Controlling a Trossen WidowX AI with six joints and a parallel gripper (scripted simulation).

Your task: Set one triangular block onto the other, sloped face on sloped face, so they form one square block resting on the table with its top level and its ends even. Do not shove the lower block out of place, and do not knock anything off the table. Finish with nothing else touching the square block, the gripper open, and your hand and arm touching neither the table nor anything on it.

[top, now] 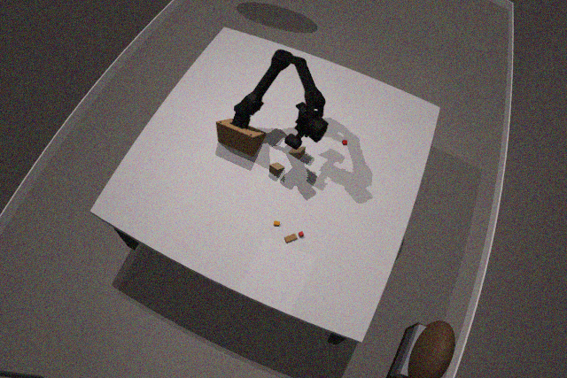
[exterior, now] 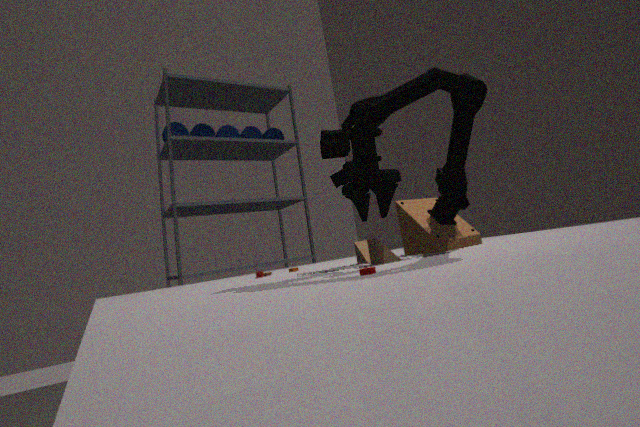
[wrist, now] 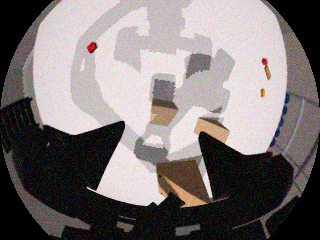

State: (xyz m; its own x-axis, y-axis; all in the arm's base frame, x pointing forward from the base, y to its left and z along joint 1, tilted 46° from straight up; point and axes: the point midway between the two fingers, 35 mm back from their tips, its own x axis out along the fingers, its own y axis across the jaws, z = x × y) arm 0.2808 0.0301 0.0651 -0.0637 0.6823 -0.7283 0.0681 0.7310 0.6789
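One wooden triangular block (top: pixel 298 152) (exterior: pixel 378 252) (wrist: pixel 162 116) stands on the table (top: pixel 205 227), beneath my hand. The other triangular block (top: pixel 276 168) (wrist: pixel 212 131) stands a short gap away, with its light face up in the wrist view, near the right fingertip there. In the exterior view the two blocks overlap and their outlines are hard to separate. My gripper (exterior: pixel 374 218) (wrist: pixel 163 130) is open and empty, pointing down, well above the first block. In the top view the hand partly hides the fingers.
The arm's wooden base (top: pixel 240 138) (exterior: pixel 416 226) (wrist: pixel 186 172) stands close to both blocks. A lone red cube (top: pixel 345 142) (exterior: pixel 367 270) (wrist: pixel 91 47) lies on the far side. An orange piece (top: pixel 276 223) (wrist: pixel 262 93), a small wooden piece (top: pixel 291 238) (wrist: pixel 268 73) and another red cube (top: pixel 300 234) (wrist: pixel 264 61) lie farther off.
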